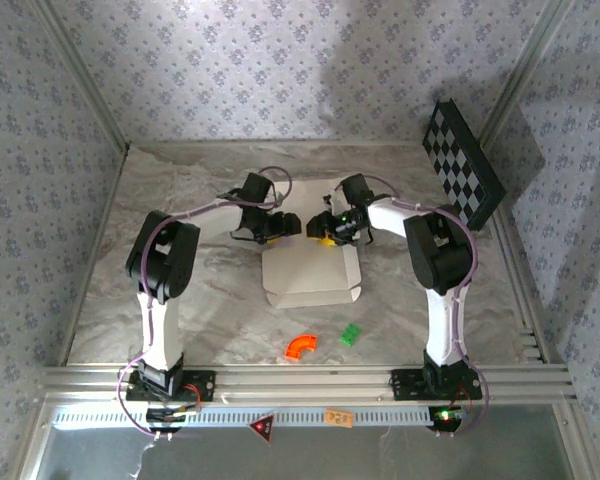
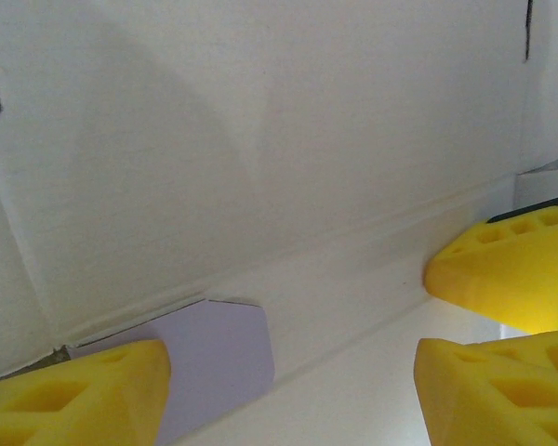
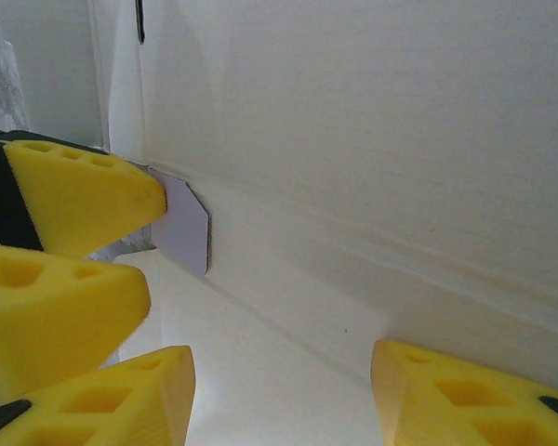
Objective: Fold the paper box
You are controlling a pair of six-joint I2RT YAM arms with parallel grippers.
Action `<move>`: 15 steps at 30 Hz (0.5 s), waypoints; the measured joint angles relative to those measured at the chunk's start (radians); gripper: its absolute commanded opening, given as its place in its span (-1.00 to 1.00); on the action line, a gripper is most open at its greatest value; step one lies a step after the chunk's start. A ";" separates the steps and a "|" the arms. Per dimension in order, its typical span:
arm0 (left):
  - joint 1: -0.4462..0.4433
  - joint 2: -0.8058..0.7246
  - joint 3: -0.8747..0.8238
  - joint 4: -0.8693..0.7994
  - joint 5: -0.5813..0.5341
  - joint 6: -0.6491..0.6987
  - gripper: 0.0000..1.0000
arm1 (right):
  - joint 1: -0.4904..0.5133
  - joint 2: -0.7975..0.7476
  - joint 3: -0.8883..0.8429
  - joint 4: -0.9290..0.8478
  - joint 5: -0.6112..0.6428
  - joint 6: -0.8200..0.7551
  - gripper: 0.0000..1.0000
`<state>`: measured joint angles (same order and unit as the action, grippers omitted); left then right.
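The paper box [image 1: 310, 278] lies off-white on the middle of the table, its far flap raised. Both grippers meet at that far edge, the left gripper [image 1: 283, 226] just left of the right gripper [image 1: 325, 230]. In the left wrist view the box's panel [image 2: 260, 139] and a crease run across the frame, and a pale lilac tab [image 2: 214, 358] pokes out between the open left gripper [image 2: 293, 395] fingers [image 2: 74, 395]. In the right wrist view the open right gripper [image 3: 284, 395] straddles the same fold, and the lilac tab [image 3: 188, 228] touches a left finger [image 3: 84, 195].
A black-and-white checkered board [image 1: 465, 165] leans on the right wall. An orange curved piece [image 1: 301, 347] and a small green piece [image 1: 351, 335] lie near the front of the table, behind the aluminium rail [image 1: 300, 380]. Patterned walls close in three sides.
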<state>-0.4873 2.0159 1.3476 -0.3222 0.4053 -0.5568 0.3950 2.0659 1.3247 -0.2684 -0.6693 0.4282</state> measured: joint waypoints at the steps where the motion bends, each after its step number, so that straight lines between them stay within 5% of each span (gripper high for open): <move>1: -0.008 -0.001 0.000 -0.003 -0.011 0.006 0.43 | 0.000 -0.006 -0.008 0.000 0.004 0.001 0.10; 15: -0.028 -0.079 -0.006 -0.082 -0.024 0.030 0.47 | 0.010 -0.044 -0.006 -0.083 0.066 0.003 0.08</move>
<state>-0.5152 1.9366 1.3415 -0.4038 0.3809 -0.5270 0.4046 2.0220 1.3182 -0.3511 -0.6033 0.4309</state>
